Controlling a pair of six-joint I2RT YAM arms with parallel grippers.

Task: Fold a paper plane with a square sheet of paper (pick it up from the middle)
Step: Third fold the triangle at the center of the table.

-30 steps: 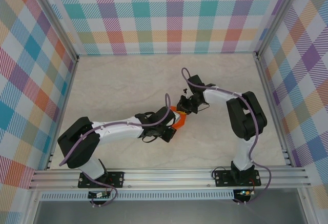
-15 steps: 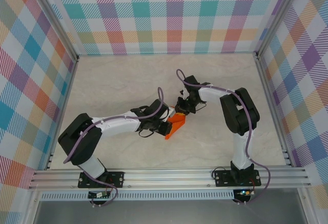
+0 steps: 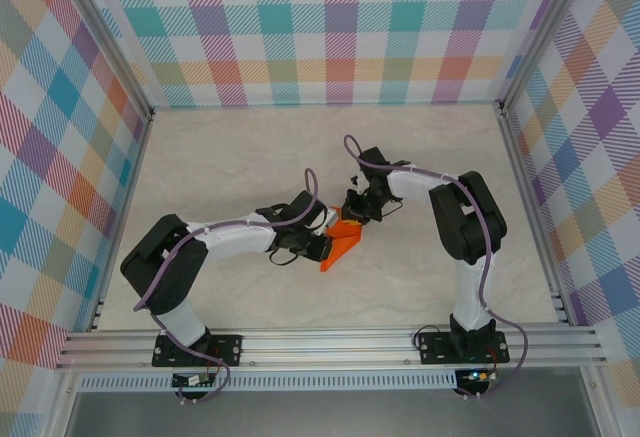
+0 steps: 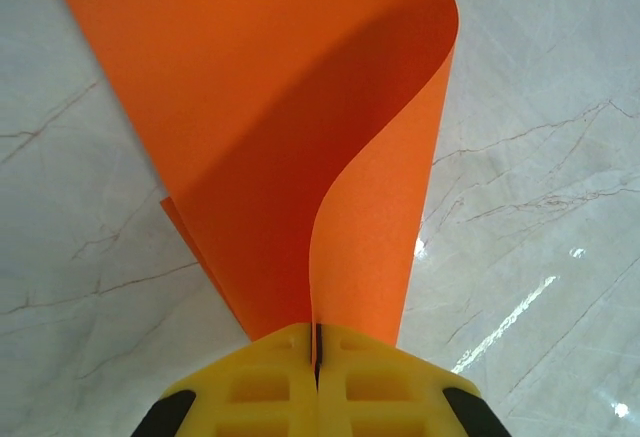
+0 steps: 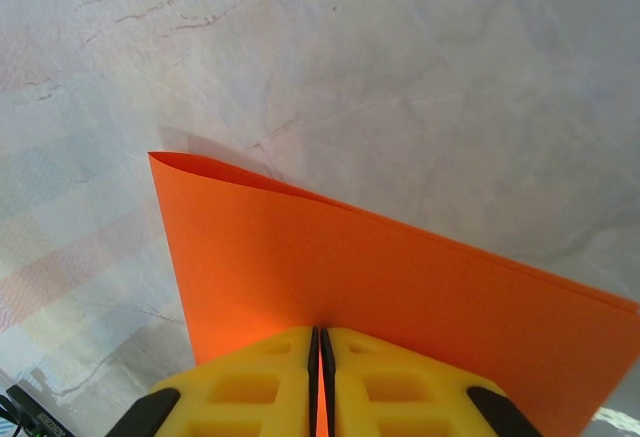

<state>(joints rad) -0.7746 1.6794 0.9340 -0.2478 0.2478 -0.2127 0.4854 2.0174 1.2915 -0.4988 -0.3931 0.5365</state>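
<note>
The square sheet of paper (image 3: 345,242) is bright orange and bent over on itself, held above the middle of the table between both arms. My left gripper (image 3: 322,248) is shut on one edge of it. In the left wrist view the sheet (image 4: 300,147) curls up and away from the yellow fingers (image 4: 260,382). My right gripper (image 3: 353,215) is slightly open at the opposite edge. In the right wrist view the doubled sheet (image 5: 400,277) rises from between the yellow fingers (image 5: 400,387), its two layers lying close together.
The tabletop (image 3: 240,162) is pale marble, fenced by aluminium rails (image 3: 330,342) at the front and checked walls on the other sides. Both arms (image 3: 440,202) reach inward and meet near the centre.
The left arm has moved its gripper slightly down and left, and the paper now hangs lower and more spread than a second ago. The right arm has sunk a little.
</note>
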